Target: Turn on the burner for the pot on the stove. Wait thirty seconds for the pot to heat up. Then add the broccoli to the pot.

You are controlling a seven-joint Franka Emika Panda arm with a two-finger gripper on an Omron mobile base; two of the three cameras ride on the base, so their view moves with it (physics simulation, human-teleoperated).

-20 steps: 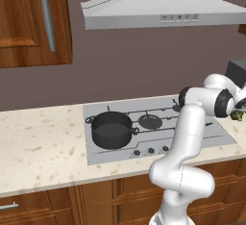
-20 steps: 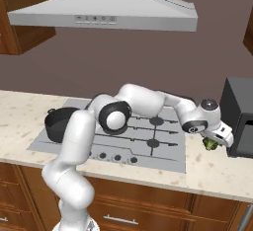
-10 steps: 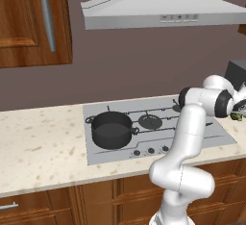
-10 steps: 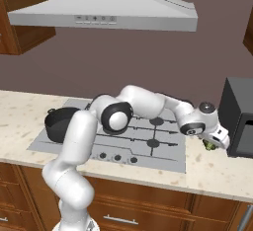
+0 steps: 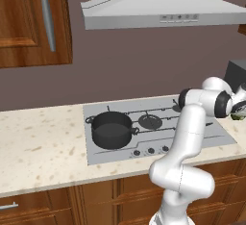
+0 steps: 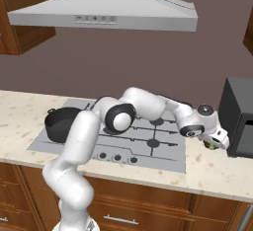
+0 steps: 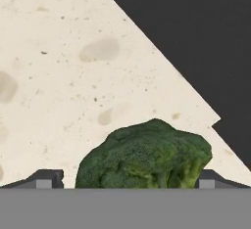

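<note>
And here's the broccoli (image 7: 147, 157) in the hand view, sitting on the speckled counter (image 7: 59, 76) at about six o'clock in the frame, its bumpy crown spread wider than it is tall, long axis running three to nine o'clock across the picture. The gripper (image 7: 125, 179) straddles it: one dark fingertip (image 7: 44, 179) low at seven o'clock, the other at five, jaws spread wide on either side of the floret and not clamped on it. A black appliance (image 7: 196, 37) fills the one-to-three o'clock corner.

From the right base view, the arm reaches far out past the stove (image 6: 148, 141), forearm stretched toward three o'clock, the gripper (image 6: 216, 143) angled down at the counter beside the black box, the broccoli (image 6: 211, 145) a green speck under it. The pot (image 6: 62, 122) sits well apart at nine o'clock on the cooktop.

Compared with a second ago, the hand has dipped lower and closer over the floret; pot and stove are unchanged.
</note>
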